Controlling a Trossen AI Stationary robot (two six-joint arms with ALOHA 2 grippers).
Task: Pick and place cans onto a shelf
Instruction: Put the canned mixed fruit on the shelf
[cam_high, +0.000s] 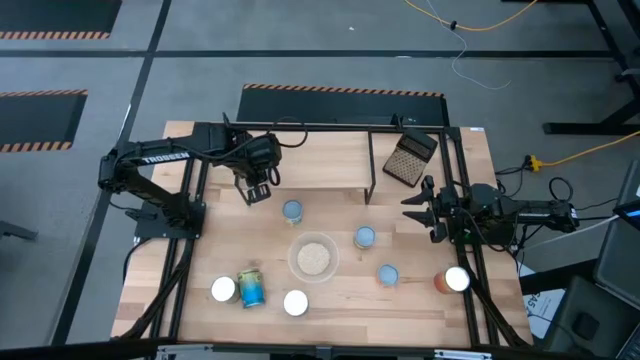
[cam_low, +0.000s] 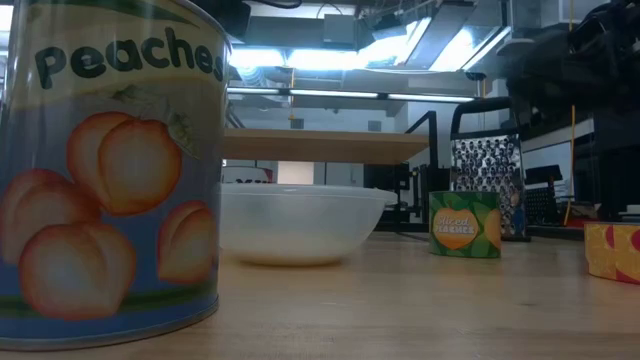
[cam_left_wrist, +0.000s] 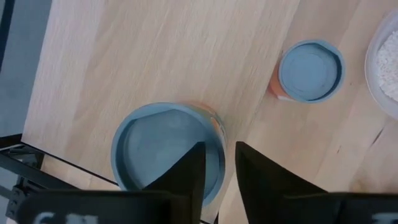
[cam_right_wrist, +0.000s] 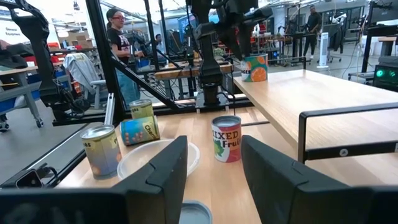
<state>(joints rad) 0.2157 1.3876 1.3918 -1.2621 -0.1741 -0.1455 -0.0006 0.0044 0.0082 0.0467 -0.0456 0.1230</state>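
Shelf item: one can (cam_high: 259, 192) on the shelf (cam_high: 330, 160), left end.
You have the left gripper (cam_high: 258, 190) directly over it, fingers (cam_left_wrist: 189, 177) parted above the lid, not clamping. Seven cans sit on the table (cam_high: 200, 260) around the bowl (cam_high: 313, 258). Your right gripper (cam_high: 418, 208) waits partly open at the right edge, holding nothing.

The surface (cam_high: 340, 300) and the shelf (cam_high: 330, 160) are pale, matt wood. The cans (cam_left_wrist: 309, 70) have smooth metal lids and glossy printed labels. The bowl (cam_low: 300, 222) looks translucent, frosted plastic.
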